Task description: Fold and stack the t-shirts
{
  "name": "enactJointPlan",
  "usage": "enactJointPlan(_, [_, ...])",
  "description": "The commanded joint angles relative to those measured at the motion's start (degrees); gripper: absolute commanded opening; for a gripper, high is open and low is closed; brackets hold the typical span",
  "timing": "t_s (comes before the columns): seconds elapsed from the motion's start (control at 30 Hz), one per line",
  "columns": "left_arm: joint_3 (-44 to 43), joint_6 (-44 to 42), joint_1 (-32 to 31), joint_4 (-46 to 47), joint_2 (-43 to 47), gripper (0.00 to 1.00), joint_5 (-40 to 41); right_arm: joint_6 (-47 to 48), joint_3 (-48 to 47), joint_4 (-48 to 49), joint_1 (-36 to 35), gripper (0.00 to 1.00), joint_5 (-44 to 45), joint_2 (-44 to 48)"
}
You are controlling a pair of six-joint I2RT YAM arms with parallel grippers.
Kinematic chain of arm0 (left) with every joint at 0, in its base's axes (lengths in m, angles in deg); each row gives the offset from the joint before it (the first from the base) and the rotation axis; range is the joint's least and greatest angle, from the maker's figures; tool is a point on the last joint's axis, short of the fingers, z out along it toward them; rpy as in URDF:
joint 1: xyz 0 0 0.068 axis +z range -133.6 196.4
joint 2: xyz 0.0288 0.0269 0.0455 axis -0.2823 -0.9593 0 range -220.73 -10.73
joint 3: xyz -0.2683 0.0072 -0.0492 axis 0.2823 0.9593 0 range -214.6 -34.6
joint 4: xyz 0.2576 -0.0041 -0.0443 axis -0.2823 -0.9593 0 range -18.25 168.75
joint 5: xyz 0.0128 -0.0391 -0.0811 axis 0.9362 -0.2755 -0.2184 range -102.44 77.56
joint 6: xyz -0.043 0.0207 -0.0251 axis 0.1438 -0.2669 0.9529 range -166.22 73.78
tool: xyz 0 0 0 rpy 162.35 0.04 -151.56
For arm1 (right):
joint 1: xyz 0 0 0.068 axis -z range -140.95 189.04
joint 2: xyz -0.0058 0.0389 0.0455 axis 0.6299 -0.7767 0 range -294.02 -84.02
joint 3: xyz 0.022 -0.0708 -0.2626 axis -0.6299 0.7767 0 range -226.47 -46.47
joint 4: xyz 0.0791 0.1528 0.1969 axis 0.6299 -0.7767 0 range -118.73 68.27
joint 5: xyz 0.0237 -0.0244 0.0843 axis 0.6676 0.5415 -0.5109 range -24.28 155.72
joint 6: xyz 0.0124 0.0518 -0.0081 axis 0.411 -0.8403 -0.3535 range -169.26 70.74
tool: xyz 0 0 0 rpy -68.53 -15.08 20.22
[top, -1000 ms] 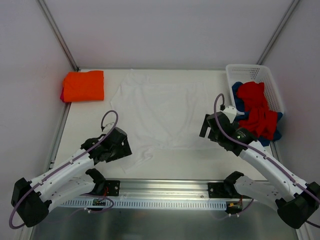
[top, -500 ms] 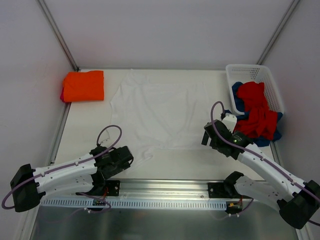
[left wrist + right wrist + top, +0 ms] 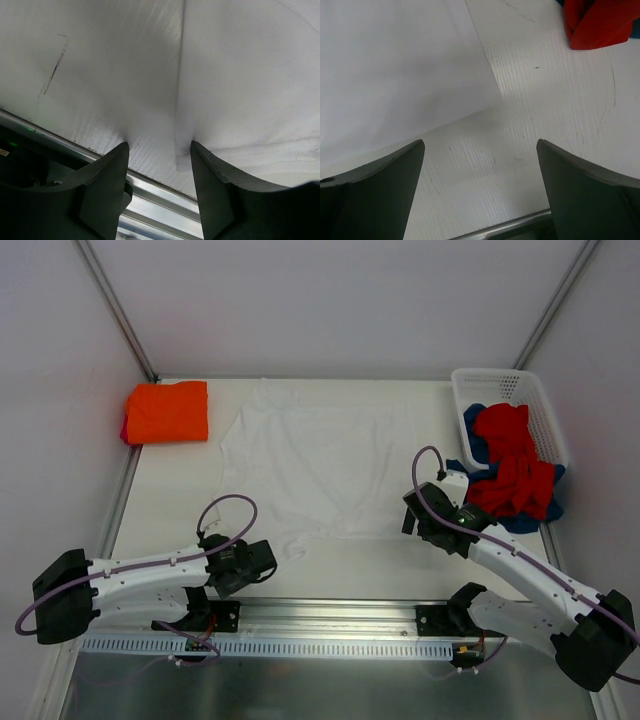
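Observation:
A white t-shirt (image 3: 315,455) lies spread flat on the table's middle. A folded orange t-shirt (image 3: 167,411) sits at the back left, over a red one. Red t-shirts (image 3: 510,465) and a blue one (image 3: 540,510) fill the white basket (image 3: 487,380) at the right. My left gripper (image 3: 268,562) is closing, low at the shirt's near left corner; in the left wrist view that corner (image 3: 240,90) lies by my right finger (image 3: 220,190). My right gripper (image 3: 412,512) is open just off the shirt's near right corner (image 3: 395,65), over bare table.
The table's metal front rail (image 3: 330,615) runs close below both grippers. The basket stands at the back right with cloth spilling over its near side. Grey walls close in the left, right and back.
My left gripper has swung back toward the front edge, to the shirt's near left corner. My right gripper has come slightly nearer and lower by the near right corner.

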Motion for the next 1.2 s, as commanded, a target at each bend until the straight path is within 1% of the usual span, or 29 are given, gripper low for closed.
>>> enactJointPlan(0.0, [2.4, 3.0, -0.5, 8.9, -3.1, 0.52, 2.2, -0.7, 0.7, 0.5, -0.3, 0.99, 0.7, 0.0])
enactJointPlan(0.3, [2.1, 2.4, -0.5, 11.8, -4.4, 0.49, 5.2, -1.0, 1.9, 2.9, -0.4, 1.0, -1.0, -2.1])
enactJointPlan(0.33, [2.1, 2.0, -0.5, 12.3, -4.8, 0.43, 5.3, -0.9, 2.0, 3.3, -0.4, 0.99, -1.1, -2.1])
enactJointPlan(0.43, [1.4, 1.6, -0.5, 13.0, -6.1, 0.32, 5.9, -0.8, 2.1, 3.6, -0.4, 1.0, -1.1, -2.5])
enactJointPlan(0.63, [0.3, 0.4, -0.5, 13.9, -8.3, 0.23, 6.0, -0.7, 2.2, 3.6, -0.4, 0.99, -1.0, -2.7])
enactJointPlan(0.77, [0.4, -0.1, -0.5, 14.3, -7.9, 0.13, 6.3, -0.7, 2.5, 3.7, -0.4, 0.99, -1.1, -2.5])
enactJointPlan(0.8, [0.3, -0.1, -0.5, 14.3, -7.8, 0.08, 6.4, -0.8, 2.5, 3.7, -0.4, 0.99, -1.1, -2.6])
enactJointPlan(0.87, [0.3, -0.1, -0.5, 14.4, -7.7, 0.0, 6.4, -1.1, 2.8, 3.7, -0.5, 0.99, -1.7, -2.4])
enactJointPlan(0.9, [0.3, -0.2, -0.5, 14.4, -7.8, 0.0, 6.3, -1.3, 3.0, 3.8, -0.6, 0.98, -1.8, -2.1])
enactJointPlan(0.97, [0.1, -0.4, -0.5, 14.3, -8.0, 0.0, 6.3, -1.3, 3.9, 4.7, -0.9, 0.89, -3.0, -1.7])
enactJointPlan(1.0, [0.0, -0.5, -0.5, 14.3, -8.3, 0.0, 6.3, -1.3, 4.4, 5.1, -1.1, 0.67, -3.5, -1.1])
enactJointPlan(1.07, [-0.4, -0.7, -0.5, 14.3, -8.8, 0.0, 6.3, -1.6, 5.6, 6.3, -1.1, 0.47, -5.1, -0.6])
enactJointPlan(1.1, [-0.6, -0.8, -0.5, 14.3, -9.1, 0.0, 6.3, -1.9, 5.8, 6.4, -1.1, 0.35, -5.4, -0.5])
enactJointPlan(1.17, [-0.8, -1.2, -0.5, 14.3, -9.2, 0.0, 6.4, -2.6, 6.4, 6.8, -1.3, 0.34, -5.9, -0.6])
